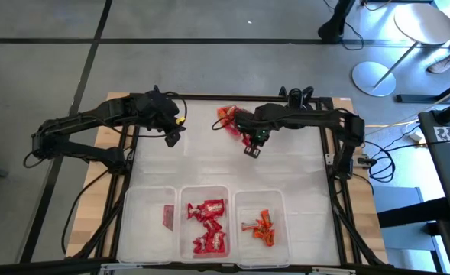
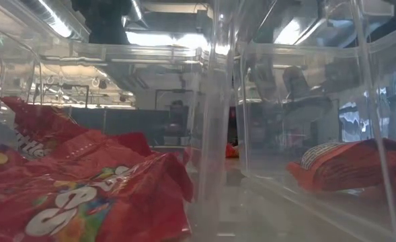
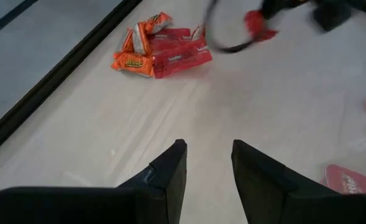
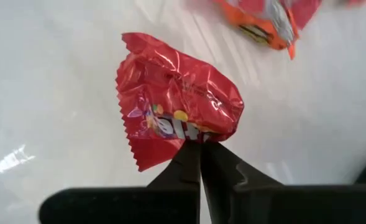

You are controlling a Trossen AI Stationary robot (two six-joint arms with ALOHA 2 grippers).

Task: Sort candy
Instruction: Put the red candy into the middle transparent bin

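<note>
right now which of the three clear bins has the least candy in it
The left clear plastic bin: it holds just one flat red bar. The middle bin holds a heap of red packets, and the right bin several orange pieces.

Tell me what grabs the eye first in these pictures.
The right gripper stands out, shut on the edge of a crinkled red candy packet, near the heap of loose candy at the table's far edge. Along the near edge sit three clear bins; the middle bin is piled with red packets, and the one beside it holds orange pieces. The left gripper hangs over bare table, holding nothing.
</note>
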